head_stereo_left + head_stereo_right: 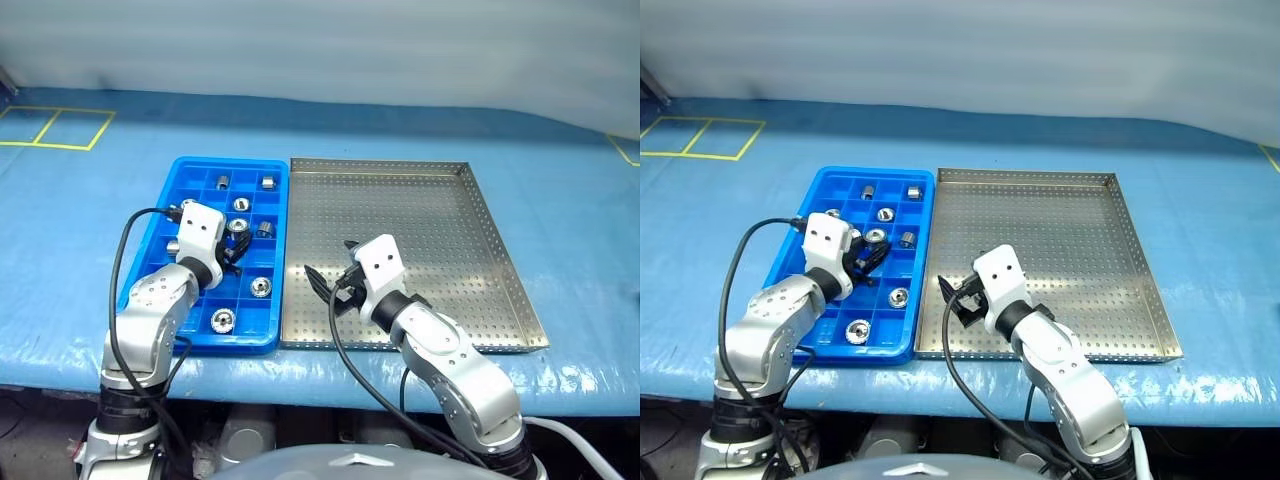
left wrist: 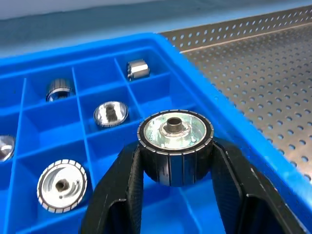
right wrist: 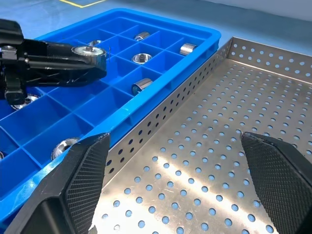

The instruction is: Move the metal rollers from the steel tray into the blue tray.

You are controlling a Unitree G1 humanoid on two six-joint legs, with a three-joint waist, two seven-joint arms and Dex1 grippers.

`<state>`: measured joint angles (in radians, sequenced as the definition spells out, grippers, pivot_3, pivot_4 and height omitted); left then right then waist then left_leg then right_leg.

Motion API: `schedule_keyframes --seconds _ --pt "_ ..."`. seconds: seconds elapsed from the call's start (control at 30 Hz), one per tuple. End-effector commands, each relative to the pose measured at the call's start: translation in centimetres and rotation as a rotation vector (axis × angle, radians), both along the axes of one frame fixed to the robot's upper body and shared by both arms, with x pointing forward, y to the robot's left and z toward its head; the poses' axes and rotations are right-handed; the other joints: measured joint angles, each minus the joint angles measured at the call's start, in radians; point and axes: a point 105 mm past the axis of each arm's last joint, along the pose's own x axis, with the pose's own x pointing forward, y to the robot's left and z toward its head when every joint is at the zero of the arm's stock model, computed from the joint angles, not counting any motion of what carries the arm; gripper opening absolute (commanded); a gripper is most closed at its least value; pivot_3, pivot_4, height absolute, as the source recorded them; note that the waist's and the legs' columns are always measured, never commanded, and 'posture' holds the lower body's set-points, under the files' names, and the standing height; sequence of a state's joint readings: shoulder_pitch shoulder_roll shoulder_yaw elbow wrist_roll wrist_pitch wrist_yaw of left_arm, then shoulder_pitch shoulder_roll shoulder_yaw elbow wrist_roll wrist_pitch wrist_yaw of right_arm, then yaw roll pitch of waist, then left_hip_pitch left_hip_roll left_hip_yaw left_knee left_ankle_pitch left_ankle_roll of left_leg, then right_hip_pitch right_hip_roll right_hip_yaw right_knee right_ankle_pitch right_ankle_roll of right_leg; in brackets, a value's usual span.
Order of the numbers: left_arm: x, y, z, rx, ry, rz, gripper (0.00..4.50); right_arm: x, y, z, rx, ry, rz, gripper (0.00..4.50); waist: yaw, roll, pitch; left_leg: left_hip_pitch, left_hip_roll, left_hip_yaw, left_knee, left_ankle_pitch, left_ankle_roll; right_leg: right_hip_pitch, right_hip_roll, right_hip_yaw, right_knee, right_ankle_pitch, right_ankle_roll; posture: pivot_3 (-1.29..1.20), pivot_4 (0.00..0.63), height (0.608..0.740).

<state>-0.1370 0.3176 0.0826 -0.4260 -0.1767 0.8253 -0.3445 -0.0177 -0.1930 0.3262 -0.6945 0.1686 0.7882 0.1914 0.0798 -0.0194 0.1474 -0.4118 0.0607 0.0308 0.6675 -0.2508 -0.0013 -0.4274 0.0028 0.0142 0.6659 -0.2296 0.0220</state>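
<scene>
My left gripper (image 1: 232, 253) is shut on a metal roller (image 2: 174, 146), held flange-up just above the middle compartments of the blue tray (image 1: 230, 161), near the tray's right wall. Several other metal rollers lie in separate compartments, among them one at the far end (image 1: 268, 182) and one at the near end (image 1: 222, 320). The steel tray (image 1: 480, 230) lies right beside the blue tray, rim to rim. Over its near left corner my right gripper (image 3: 175, 146) hangs open, with nothing between its fingers, pointing toward the blue tray.
Both trays rest on a blue tabletop sheet (image 1: 560, 180) whose front edge runs just below them. Yellow tape lines (image 1: 60, 125) mark the far left of the sheet. A black cable (image 1: 125, 250) loops up beside the left wrist.
</scene>
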Motion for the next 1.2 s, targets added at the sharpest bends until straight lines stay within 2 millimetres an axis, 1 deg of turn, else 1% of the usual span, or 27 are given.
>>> schedule_keyframes --seconds 0.03,0.33,0.5,0.67,0.7,0.73,0.83,0.9,0.93,1.03,1.13,1.2 --pt "0.0 0.5 1.2 0.009 -0.052 0.028 1.66 -0.2 0.5 1.4 0.03 -0.06 0.032 4.5 0.004 0.0 0.0 0.0 0.0 0.0 0.0 0.0 0.0 0.0 0.0 0.0 0.0 0.0 0.0 0.26 0.15 0.74" --pt "0.4 -0.1 -0.3 0.009 0.004 0.006 1.66 -1.7 1.5 2.0 0.071 -0.088 0.137 4.5 0.006 0.0 0.0 0.0 0.0 0.0 0.0 0.0 0.0 0.0 0.0 0.0 0.0 0.0 0.0 0.22 0.15 0.74" --pt "0.5 0.2 -1.4 0.054 0.05 0.028 1.66 -1.8 1.1 1.9 0.071 -0.086 0.109 4.5 0.003 0.0 0.0 0.0 0.0 0.0 0.0 0.0 0.0 0.0 0.0 0.0 0.0 0.0 0.0 0.2 0.15 0.74" --pt "0.5 0.1 -1.6 0.046 0.068 0.03 1.66 -1.7 0.7 1.6 0.061 -0.076 0.076 4.5 0.002 0.0 0.0 0.001 0.0 0.0 0.0 0.0 0.0 0.001 0.0 0.0 0.0 0.0 0.0 0.2 0.15 0.74" --pt "0.6 0.1 -1.6 0.044 0.067 0.028 2.4 -1.7 0.7 1.6 0.06 -0.075 0.074 4.5 0.003 0.0 0.0 0.001 0.0 0.0 0.0 0.0 0.0 0.001 0.0 0.0 0.0 0.0 0.0 0.2 0.15 0.74" --pt "0.6 0.0 -1.4 0.039 0.062 0.027 2.65 -1.8 0.7 1.6 0.062 -0.076 0.074 4.5 0.003 0.0 0.0 0.001 0.0 0.0 0.0 0.0 0.0 0.001 0.0 0.0 0.0 0.0 0.0 0.2 0.15 0.74" --pt "0.8 -0.2 -0.5 0.015 0.038 0.012 3.62 -1.8 0.6 1.7 0.065 -0.08 0.074 4.5 0.003 0.0 0.0 0.001 0.0 0.0 0.0 0.001 0.0 0.001 0.0 -0.001 0.001 0.0 -0.001 0.18 0.15 0.74" --pt "0.8 -0.4 -0.1 -0.003 0.027 -0.001 4.3 -1.8 0.5 1.8 0.064 -0.082 0.072 4.5 -0.001 0.0 0.0 0.001 0.0 0.001 0.0 0.003 -0.001 0.001 0.0 -0.002 0.001 0.0 -0.004 0.18 0.15 0.74" --pt "0.9 -0.4 0.1 -0.004 0.021 -0.002 4.43 -1.8 0.4 1.8 0.062 -0.084 0.069 4.5 -0.002 0.0 0.0 0.001 0.0 0.001 0.0 0.004 -0.001 0.001 0.0 -0.002 0.001 -0.001 -0.006 0.18 0.15 0.74" --pt "1.1 -0.6 1.3 -0.034 -0.018 -0.026 4.43 -1.8 0.2 1.9 0.058 -0.09 0.06 4.5 -0.007 0.0 0.0 0.001 0.001 0.0 0.0 0.007 -0.001 0.001 0.0 -0.002 0.001 0.001 -0.008 0.18 0.15 0.74" --pt "1.4 -1.8 3.3 -0.089 -0.092 -0.094 4.43 -1.8 -0.4 2.3 0.057 -0.108 0.039 4.5 -0.009 -0.001 0.0 0.001 0.0 0.001 0.0 0.008 -0.001 0.001 0.0 -0.002 0.001 0.001 -0.008 0.15 0.15 0.74" --pt "1.5 -2.4 4.0 -0.103 -0.119 -0.134 4.43 -1.8 -0.8 2.5 0.056 -0.118 0.02 4.5 -0.01 -0.001 0.0 0.0 0.0 0.001 0.0 0.008 -0.001 0.001 -0.001 -0.002 0.0 0.001 -0.008 0.14 0.15 0.74"
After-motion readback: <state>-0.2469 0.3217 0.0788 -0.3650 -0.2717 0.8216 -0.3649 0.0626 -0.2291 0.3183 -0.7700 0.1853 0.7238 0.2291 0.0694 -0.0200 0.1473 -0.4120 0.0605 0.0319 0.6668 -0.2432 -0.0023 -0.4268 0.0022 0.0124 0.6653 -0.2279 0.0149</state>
